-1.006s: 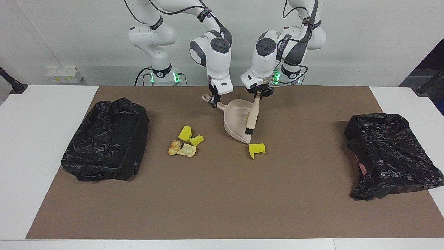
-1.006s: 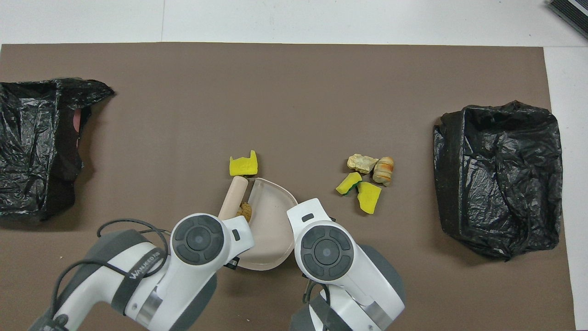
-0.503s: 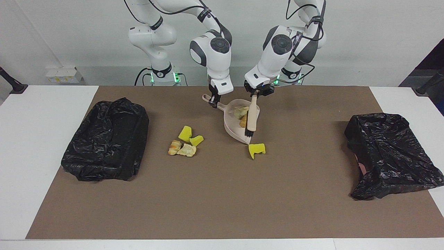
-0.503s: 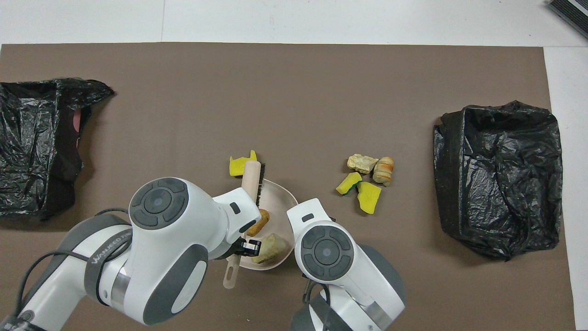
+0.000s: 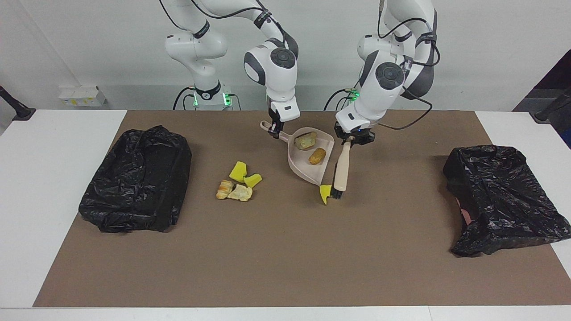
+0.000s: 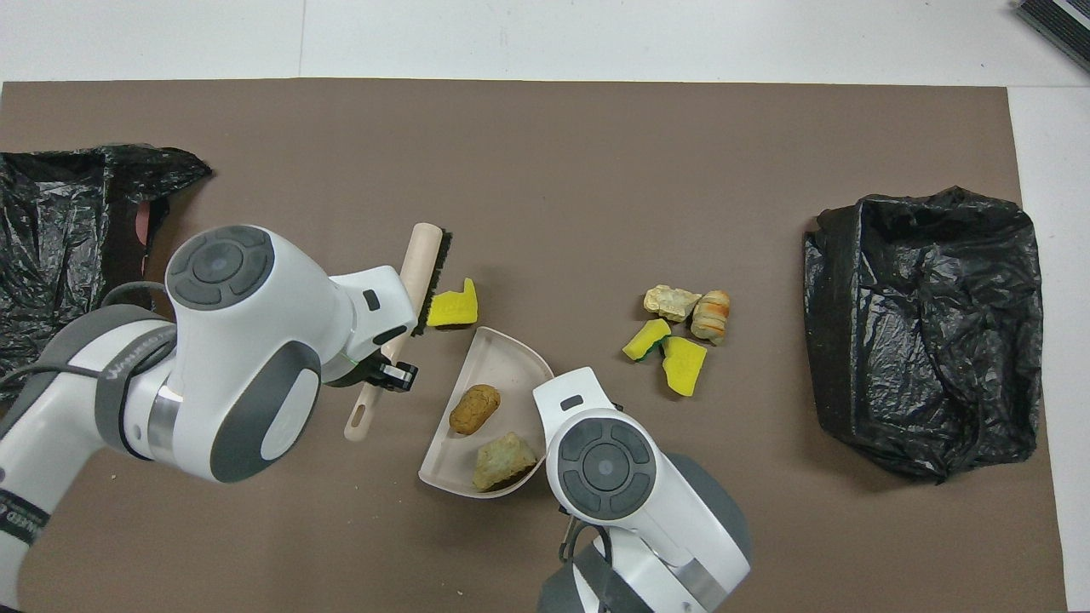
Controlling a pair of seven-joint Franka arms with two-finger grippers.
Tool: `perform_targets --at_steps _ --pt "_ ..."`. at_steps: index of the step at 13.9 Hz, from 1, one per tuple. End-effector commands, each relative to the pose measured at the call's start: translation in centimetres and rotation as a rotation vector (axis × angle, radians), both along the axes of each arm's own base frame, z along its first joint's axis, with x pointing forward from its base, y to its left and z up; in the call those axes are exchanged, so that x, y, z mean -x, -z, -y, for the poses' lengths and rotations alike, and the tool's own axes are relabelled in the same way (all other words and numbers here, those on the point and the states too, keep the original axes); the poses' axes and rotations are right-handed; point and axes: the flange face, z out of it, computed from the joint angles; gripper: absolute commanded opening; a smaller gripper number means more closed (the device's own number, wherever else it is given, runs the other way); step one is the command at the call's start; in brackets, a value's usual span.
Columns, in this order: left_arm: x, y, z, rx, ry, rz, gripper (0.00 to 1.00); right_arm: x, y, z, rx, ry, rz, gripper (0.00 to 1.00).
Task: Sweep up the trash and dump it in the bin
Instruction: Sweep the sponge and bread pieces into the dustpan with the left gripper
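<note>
A brown mat covers the tabletop (image 5: pixel 285 267), with black bins (image 5: pixel 136 178) at both ends. The right pincer (image 5: pixel 274 129) is clamped on the dustpan (image 5: pixel 308 169); the left pincer (image 5: pixel 354 139) is clamped on the brush (image 5: pixel 341 171). Best next move: keep the pan lip flat and sweep the yellow piece (image 5: pixel 324 192) beside it inward.

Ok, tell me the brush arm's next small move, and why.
Probably a short stroke toward the dustpan: the left gripper holds the brush with its bristles beside the yellow sponge piece just outside the pan's lip, while the right gripper holds the pan's handle.
</note>
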Motion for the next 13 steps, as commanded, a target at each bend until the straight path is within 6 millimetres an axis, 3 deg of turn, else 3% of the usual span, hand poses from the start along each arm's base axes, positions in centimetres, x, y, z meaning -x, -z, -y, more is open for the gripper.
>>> perform_targets --at_steps 1,3,5,10,13 --pt "-4.1 1.5 -1.7 0.011 0.079 0.011 0.0 0.6 -0.3 -0.3 -0.006 0.12 0.002 0.0" --pt "-5.5 3.9 -2.8 -0.041 0.186 0.039 0.0 1.0 -0.2 -0.5 0.011 0.153 -0.011 0.0" --pt "-5.3 5.2 -3.2 -0.066 0.288 0.023 0.0 1.1 0.1 -0.4 0.016 0.156 -0.02 0.0" --pt "-1.0 6.6 -4.4 -0.068 0.485 -0.086 0.0 1.1 0.2 -0.5 0.015 0.157 -0.022 0.0" --pt "1.7 5.9 -1.7 -0.079 0.566 -0.168 0.0 1.1 0.2 -0.5 0.014 0.157 -0.021 0.0"
